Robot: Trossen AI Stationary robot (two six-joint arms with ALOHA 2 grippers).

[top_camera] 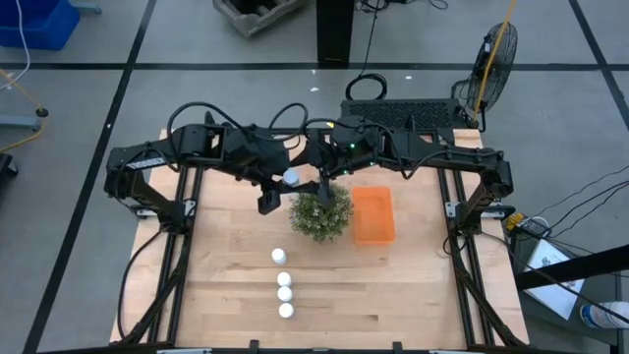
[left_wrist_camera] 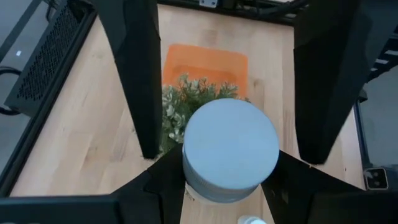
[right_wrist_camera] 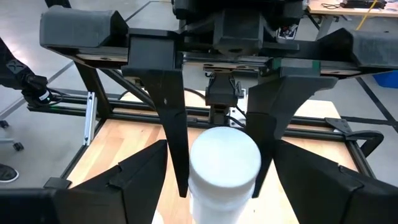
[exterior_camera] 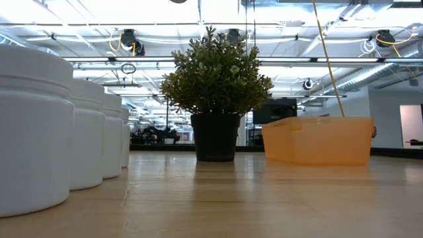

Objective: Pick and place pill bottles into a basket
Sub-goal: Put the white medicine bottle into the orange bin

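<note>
My left gripper (top_camera: 288,183) is shut on a white pill bottle (top_camera: 291,178), held high over the far left edge of the bushy plant (top_camera: 319,214). My right gripper (right_wrist_camera: 222,148) is open. Its fingers (left_wrist_camera: 140,81) stand wide on either side of the same bottle and do not touch it. Several more pill bottles (top_camera: 284,283) stand upright in a row on the table near the front, and show large at the left of the low view (exterior_camera: 39,132). The orange basket (top_camera: 373,216) stands on the table to the right of the plant. My left gripper pinches the bottle's round body (right_wrist_camera: 202,186) between its two fingers (right_wrist_camera: 174,130), just below the cap (left_wrist_camera: 230,146). The fingers come from above, pointing down. The bottle hangs upright, lifted clear of the table and the plant.
The potted plant (exterior_camera: 215,86) stands between the bottle row and the basket (exterior_camera: 317,140). Bare wooden tabletop (top_camera: 393,285) lies at the front right. The dark arm frames run along the table's left and right edges.
</note>
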